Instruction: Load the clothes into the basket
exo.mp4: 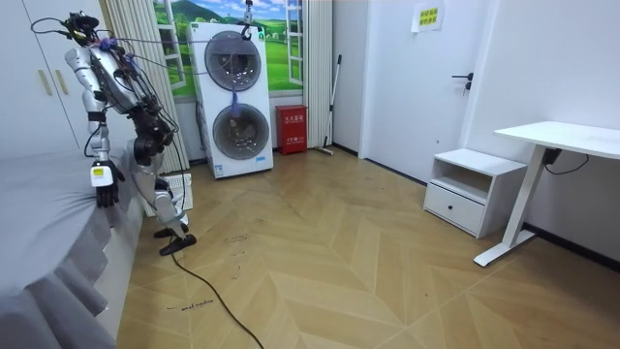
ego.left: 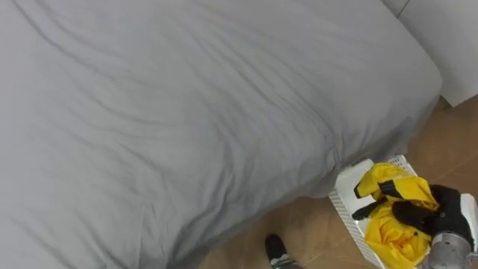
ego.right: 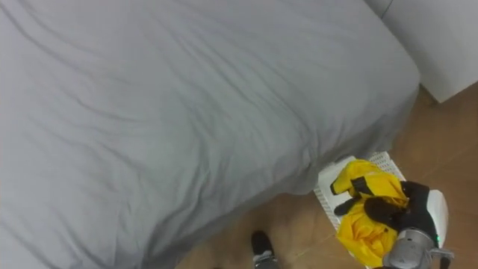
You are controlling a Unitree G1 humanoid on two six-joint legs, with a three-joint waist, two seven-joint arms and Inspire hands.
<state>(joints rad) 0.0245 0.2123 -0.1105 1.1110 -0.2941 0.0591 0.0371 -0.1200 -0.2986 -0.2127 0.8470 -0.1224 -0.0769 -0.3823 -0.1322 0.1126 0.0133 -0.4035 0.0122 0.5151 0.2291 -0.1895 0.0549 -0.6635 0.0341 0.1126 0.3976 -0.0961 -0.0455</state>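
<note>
All the yellow clothes (ego.left: 392, 228) I can see are held over the white basket (ego.left: 345, 188), on the floor just beside the corner of the grey bed (ego.left: 187, 112). My right hand (ego.left: 441, 213) grips them, fingers seemingly curled into the cloth. My left hand (exo.mp4: 107, 186) hangs at the bed's edge, fingers loose.

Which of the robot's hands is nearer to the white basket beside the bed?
Right. The right hand holds the yellow clothes over the basket. Nothing else reaches the basket, so the left hand is farther off.
</note>
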